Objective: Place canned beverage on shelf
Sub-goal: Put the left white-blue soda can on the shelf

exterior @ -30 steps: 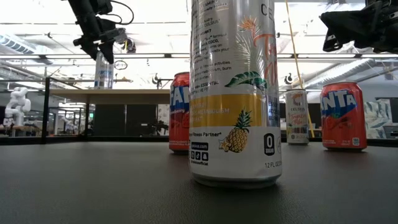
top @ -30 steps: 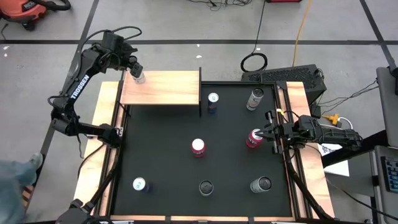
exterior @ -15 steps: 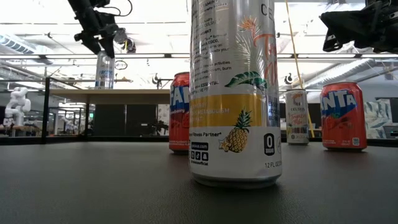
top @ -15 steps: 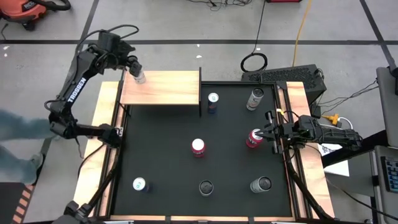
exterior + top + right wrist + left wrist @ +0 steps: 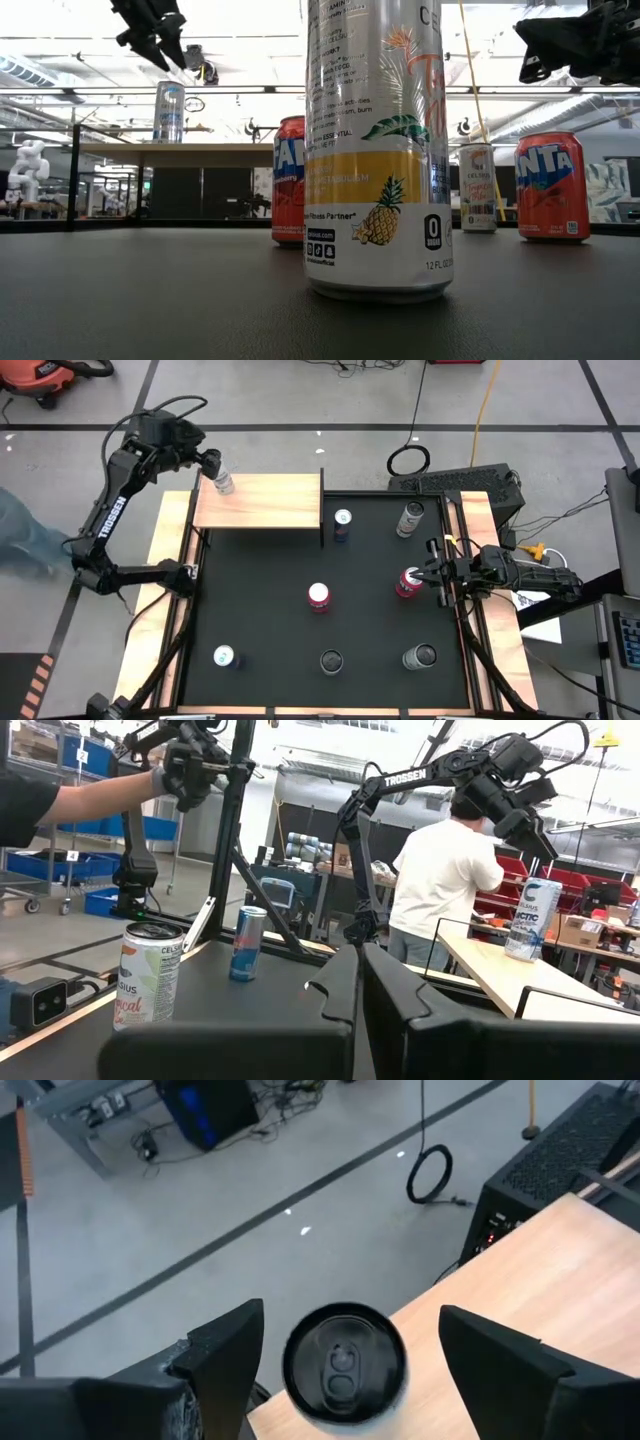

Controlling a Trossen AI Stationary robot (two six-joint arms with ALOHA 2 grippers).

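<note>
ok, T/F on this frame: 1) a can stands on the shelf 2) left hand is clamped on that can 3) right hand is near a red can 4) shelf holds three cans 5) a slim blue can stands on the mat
1) A can stands on the shelf, at its corner. True.
2) The left hand is clamped on that can. False: it is open, raised clear above the can.
3) The right hand is near a red can. True.
4) The shelf holds three cans. False: just one.
5) A slim blue can stands on the mat. True.

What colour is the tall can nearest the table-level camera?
The tall can is silver-white with a yellow band and a pineapple picture, seen best in the low view.
</note>
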